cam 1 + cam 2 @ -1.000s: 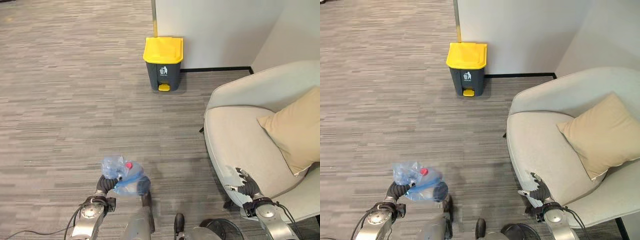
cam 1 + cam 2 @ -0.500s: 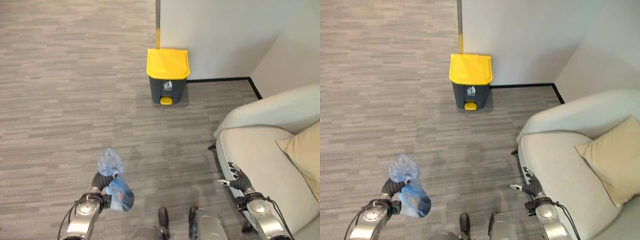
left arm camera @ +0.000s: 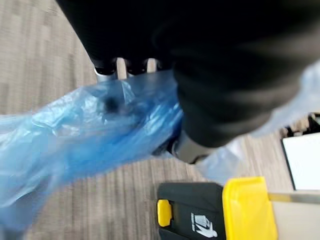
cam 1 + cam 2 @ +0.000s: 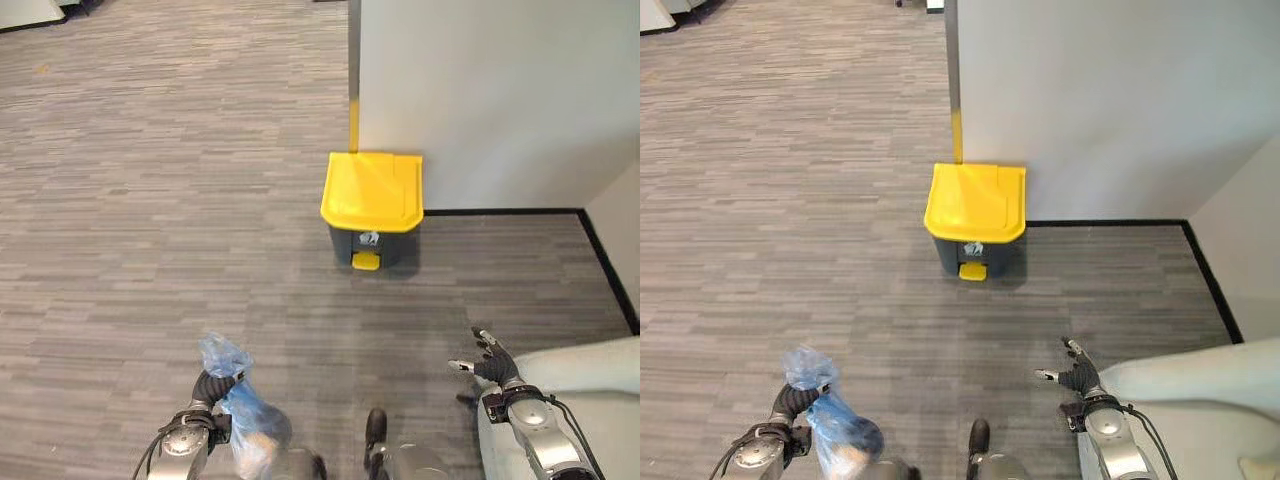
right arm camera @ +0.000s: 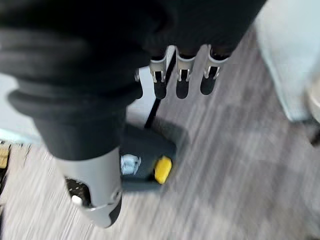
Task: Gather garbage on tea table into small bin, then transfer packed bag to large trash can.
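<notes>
With the left hand point(image 4: 207, 385) curled round the neck of the blue bag point(image 4: 243, 418) and the right hand point(image 4: 492, 362) loosely spread and empty, close on the far can point(image 4: 373, 211), lid shut, keeping the bag clamped

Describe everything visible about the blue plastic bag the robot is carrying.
The blue plastic bag is thin, translucent and crinkled. Its gathered neck is clamped in the left hand, with a crumpled tuft sticking up above the fingers and the fuller, rounded body hanging below beside the wrist, clear of the grey carpet. Something pale shows faintly inside, but the contents cannot be made out. In the left wrist view the film bunches across the hand, with the yellow-lidded trash can ahead, its lid shut.
</notes>
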Motion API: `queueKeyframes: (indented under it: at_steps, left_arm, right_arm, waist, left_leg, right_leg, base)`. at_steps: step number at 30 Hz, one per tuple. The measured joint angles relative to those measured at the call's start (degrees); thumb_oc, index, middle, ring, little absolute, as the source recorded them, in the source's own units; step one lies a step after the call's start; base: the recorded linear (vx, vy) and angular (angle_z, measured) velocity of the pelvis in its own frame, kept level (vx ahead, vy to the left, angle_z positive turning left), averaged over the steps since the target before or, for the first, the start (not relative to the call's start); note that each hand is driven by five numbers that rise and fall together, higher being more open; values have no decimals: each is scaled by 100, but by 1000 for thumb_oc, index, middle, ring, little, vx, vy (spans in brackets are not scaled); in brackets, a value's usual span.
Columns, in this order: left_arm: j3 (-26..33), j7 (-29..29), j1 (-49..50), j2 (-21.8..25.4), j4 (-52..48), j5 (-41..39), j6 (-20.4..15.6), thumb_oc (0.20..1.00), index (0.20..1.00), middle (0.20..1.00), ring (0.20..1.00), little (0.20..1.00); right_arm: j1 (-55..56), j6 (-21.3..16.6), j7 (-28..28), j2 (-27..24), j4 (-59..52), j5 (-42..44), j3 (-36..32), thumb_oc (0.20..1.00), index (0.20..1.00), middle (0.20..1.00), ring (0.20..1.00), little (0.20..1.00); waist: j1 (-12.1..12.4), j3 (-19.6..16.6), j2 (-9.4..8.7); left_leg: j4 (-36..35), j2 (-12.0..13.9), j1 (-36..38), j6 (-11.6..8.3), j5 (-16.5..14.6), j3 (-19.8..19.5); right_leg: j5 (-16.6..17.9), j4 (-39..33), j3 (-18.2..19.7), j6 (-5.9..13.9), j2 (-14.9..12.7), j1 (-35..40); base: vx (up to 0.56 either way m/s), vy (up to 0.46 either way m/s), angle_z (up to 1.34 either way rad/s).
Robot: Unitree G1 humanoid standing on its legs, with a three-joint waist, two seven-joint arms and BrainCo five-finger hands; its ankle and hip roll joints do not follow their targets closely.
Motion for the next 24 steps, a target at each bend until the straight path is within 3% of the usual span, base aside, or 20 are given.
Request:
queueKeyframes:
  at_steps: [2, 4, 6, 7, 8, 9, 10, 12, 15, 18, 21, 22, 23, 24]
  left_arm:
    - [0, -9, 5, 26, -18, 1, 5, 200, 200, 200, 200, 200]
    - [8, -5, 33, 36, -40, 1, -13, 200, 200, 200, 200, 200]
    - [-52, -6, 162, -50, -26, 2, 3, 200, 200, 200, 200, 200]
    - [-45, -2, 306, -10, -14, 2, -17, 200, 200, 200, 200, 200]
    - [-26, 4, 127, 53, 25, 2, 7, 200, 200, 200, 200, 200]
    - [-41, -15, 1, 40, 22, 4, 7, 200, 200, 200, 200, 200]
    - [-22, 2, -103, 45, 37, 4, 5, 200, 200, 200, 200, 200]
    - [-5, 2, -118, 54, 74, 4, 5, 200, 200, 200, 200, 200]
    - [-5, 10, -372, 89, 57, 4, -13, 200, 200, 200, 200, 200]
    - [-18, 64, -362, 182, 57, 3, 1, 200, 200, 200, 200, 200]
    - [-44, 125, -356, 194, 59, 0, 2, 200, 200, 200, 200, 200]
    - [-53, 129, -316, 196, 61, -2, 0, 200, 200, 200, 200, 200]
    - [-52, 128, -309, 215, 66, -2, 1, 200, 200, 200, 200, 200]
    - [-53, 125, -255, 415, -25, -3, -26, 200, 200, 200, 200, 200]
  right_arm:
    - [-39, 7, -8, -4, -22, 2, -2, 1000, 1000, 1000, 1000, 1000]
    - [59, -1, -68, -12, -4, 2, 192, 1000, 1000, 1000, 1000, 1000]
    - [271, 1, -98, -9, 113, 1, 196, 1000, 1000, 1000, 1000, 1000]
    - [484, 37, -123, 89, 236, -1, 207, 1000, 1000, 1000, 1000, 1000]
    - [602, 42, -120, 212, 256, -4, 210, 1000, 1000, 1000, 1000, 1000]
    - [657, 43, -126, 222, 264, -7, 164, 1000, 1000, 1000, 1000, 1000]
    - [540, 33, -116, 281, 269, -9, 184, 1000, 1000, 1000, 1000, 1000]
    - [413, 17, -115, 315, 245, -9, 198, 1000, 1000, 1000, 1000, 1000]
    - [166, 32, -90, 313, 229, -19, 235, 1000, 1000, 1000, 1000, 1000]
    - [95, 35, -70, 317, 225, -21, 378, 1000, 1000, 1000, 1000, 1000]
    - [60, 33, -62, 295, 222, -24, 399, 1000, 1000, 1000, 1000, 1000]
    - [39, 34, -63, 292, 227, -23, 404, 1000, 1000, 1000, 1000, 1000]
    - [26, 38, -66, 330, 233, -22, 404, 1000, 1000, 1000, 1000, 1000]
    - [60, 32, -62, 487, 251, -23, 410, 1000, 1000, 1000, 1000, 1000]
  waist:
    - [-26, 28, -37]
    - [63, -1, -54]
    - [129, -81, 184]
    - [155, -186, 217]
    - [65, -206, -65]
    - [-19, -214, -109]
    - [20, -224, -94]
    - [65, -305, -64]
    - [26, -324, -34]
    - [55, -322, 0]
    - [74, -240, 189]
    - [86, -209, 264]
    - [143, -150, 241]
    - [172, -114, -338]
  left_leg:
    - [-1045, -98, -491, 66, 412, -56]
    - [-2264, -247, -1004, -68, 869, -351]
    - [-2543, -266, -1109, 344, 1086, -458]
    - [-2412, -290, -930, 430, 1106, -467]
    - [-2241, -463, -798, 404, 1125, -122]
    - [-2286, -523, -551, 432, 1147, 103]
    - [-2398, -681, 22, 461, 1338, 103]
    - [-2493, -816, 321, 575, 1250, 117]
    - [-2801, -976, 646, 685, 1167, 119]
    - [-2909, -975, 916, 683, 1185, 85]
    - [-3153, -885, 1253, 665, 1175, -154]
    - [-3168, -819, 1305, 551, 1113, -178]
    - [-2932, -819, 1291, 322, 1098, -204]
    - [-2097, -1200, 919, 395, 896, -164]
  right_leg:
    - [-174, 26, 25, 267, -20, 355]
    - [-400, -379, 69, 627, 17, 1099]
    - [-729, -465, 243, 1013, 108, 1784]
    - [-972, -331, 317, 1097, 169, 2114]
    - [-1057, 167, 209, 1081, -146, 2084]
    - [-991, 744, 237, 963, -323, 1966]
    - [-1433, 986, 527, 1125, -524, 1834]
    - [-1517, 1140, 659, 1155, -556, 1447]
    - [-1568, 1843, 716, 1140, -562, 181]
    - [-1556, 2354, 708, 1166, -633, -461]
    - [-1491, 2356, 761, 1069, -252, -981]
    - [-1393, 2241, 736, 958, -26, -1074]
    - [-941, 1862, 659, 550, 124, -1097]
    - [210, 1505, 660, 74, -362, -1178]
  base:
    - [309, -10, -44]
    - [334, 45, -92]
    - [441, 148, -98]
    - [433, 226, -45]
    - [531, 322, 3]
    - [505, 352, -12]
    - [461, 348, -40]
    - [255, 234, -40]
    - [122, 168, 8]
    - [103, 56, 5]
    - [83, -11, 23]
    - [48, -41, 32]
    - [33, -27, 46]
    - [109, -170, 55]
